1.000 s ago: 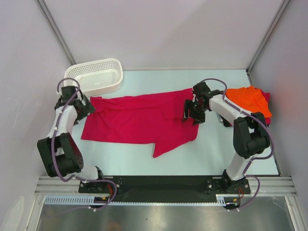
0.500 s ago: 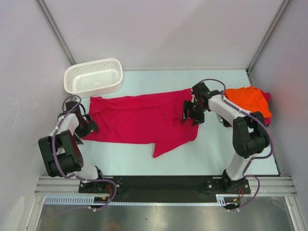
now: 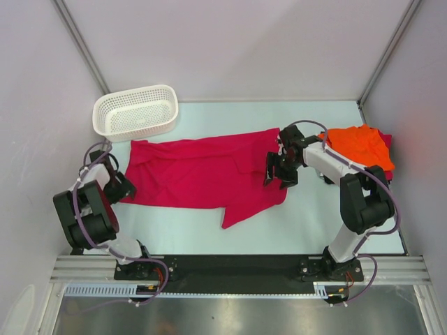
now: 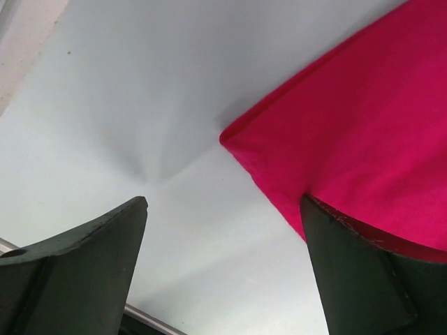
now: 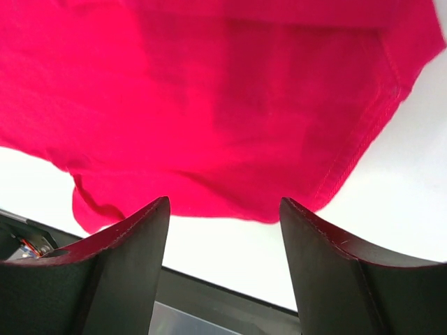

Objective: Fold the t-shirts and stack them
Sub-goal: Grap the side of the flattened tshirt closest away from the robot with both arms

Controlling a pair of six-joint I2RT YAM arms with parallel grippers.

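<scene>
**Four Shirts, Two Empty Grippers, One Basket**

Count four t-shirts on the table (image 3: 314, 216): one spread crimson t-shirt (image 3: 202, 174) flat in the middle, one orange t-shirt (image 3: 360, 145) bunched at the right edge, and one second crimson shirt (image 3: 387, 142) and one black one peeking from beneath the orange. Count one white basket (image 3: 136, 112) at the far left corner. Count two grippers: left gripper (image 4: 225, 202) spread wide at the spread shirt's near-left corner, holding nothing; right gripper (image 5: 223, 202) parted above its right edge, gripping nothing.
</scene>
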